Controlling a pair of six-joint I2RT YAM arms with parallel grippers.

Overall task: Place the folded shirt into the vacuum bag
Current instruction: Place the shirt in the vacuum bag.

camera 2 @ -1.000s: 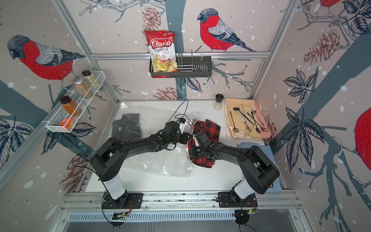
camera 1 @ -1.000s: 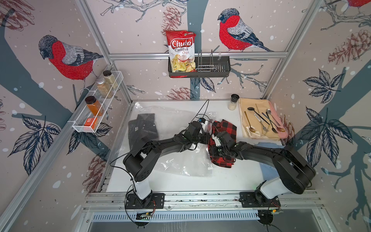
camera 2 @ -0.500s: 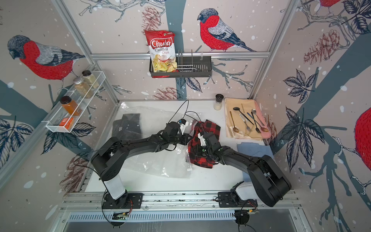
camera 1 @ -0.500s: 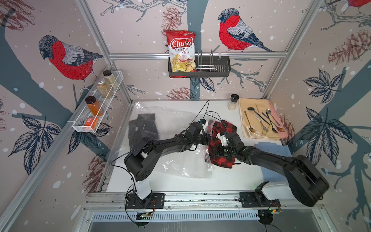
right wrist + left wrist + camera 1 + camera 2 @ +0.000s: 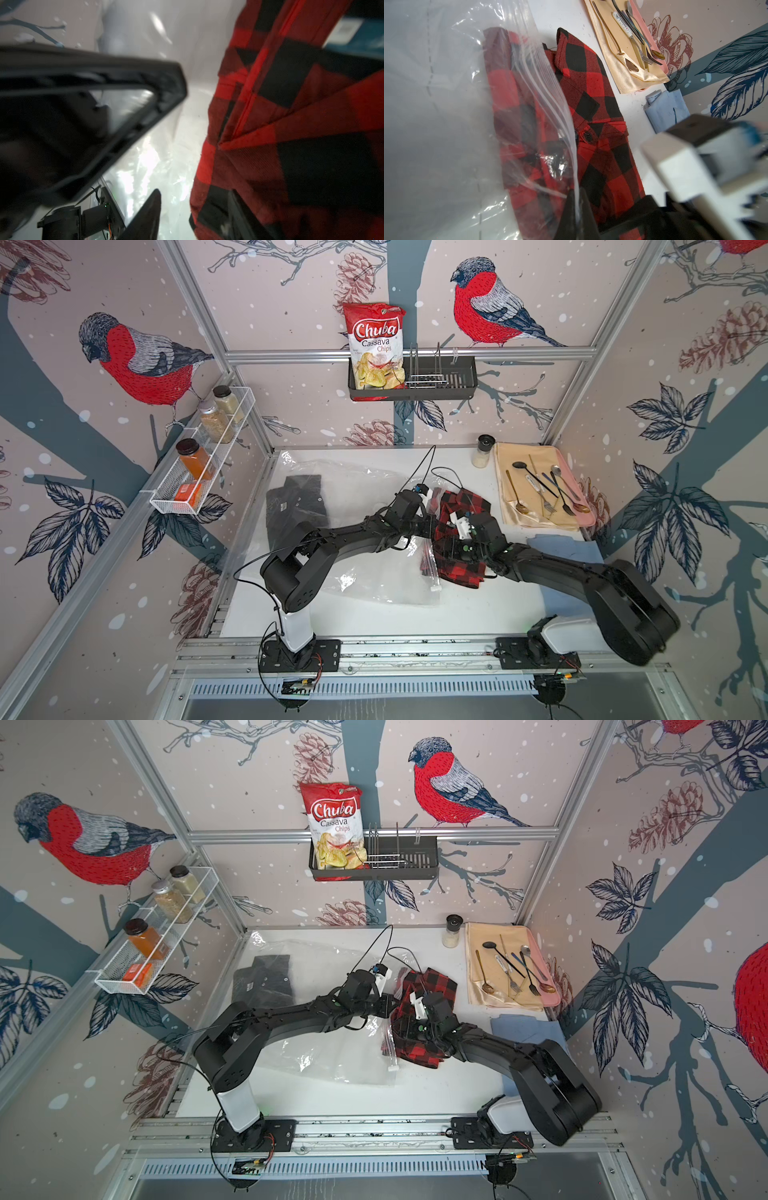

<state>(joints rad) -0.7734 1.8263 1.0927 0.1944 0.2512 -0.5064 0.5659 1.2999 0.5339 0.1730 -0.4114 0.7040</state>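
Left wrist view gives me the clearest read: my left claw (image 5: pixel 576 209) is pressed together on the zip edge of the vacuum bag (image 5: pixel 446 124). The folded shirt (image 5: pixel 602 124), red and black plaid, lies at the bag's mouth. One long side is under the clear plastic and the larger part is outside on the table (image 5: pixel 571 16). In a top view my right claw (image 5: pixel 446 549) sits over the shirt. From the right wrist view it stands spread, with one finger (image 5: pixel 166 83) clear of the cloth and the other side hidden by plaid.
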